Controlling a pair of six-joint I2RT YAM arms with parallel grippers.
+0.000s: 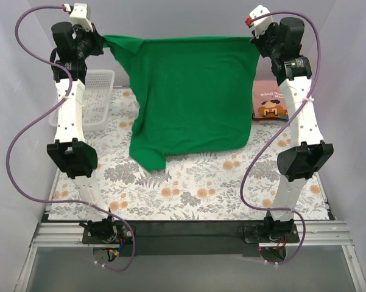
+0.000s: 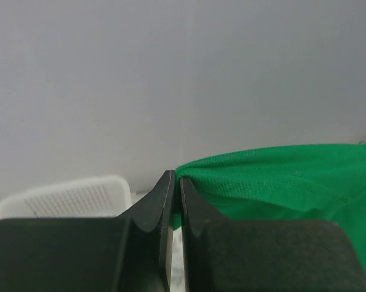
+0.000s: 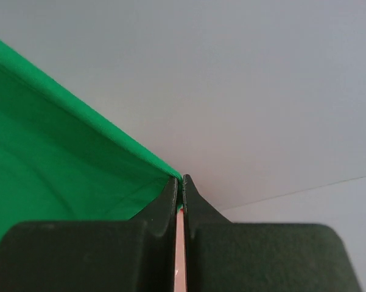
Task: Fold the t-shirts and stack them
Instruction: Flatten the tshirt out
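Top external view: we hold the green t-shirt (image 1: 195,91) stretched aloft over the floral table (image 1: 189,188), left gripper (image 1: 101,42) and right gripper (image 1: 254,38) each clamped tight on a top corner.

Left gripper (image 1: 102,41), right gripper (image 1: 254,38) raised high, wide apart, both clamped.

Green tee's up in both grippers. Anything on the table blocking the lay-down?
Nothing visible. The green tee hangs pinched by the left gripper and right gripper; the table in front lies bare. The white basket sits off left, the pink tee off right. Behind the cloth is hidden.
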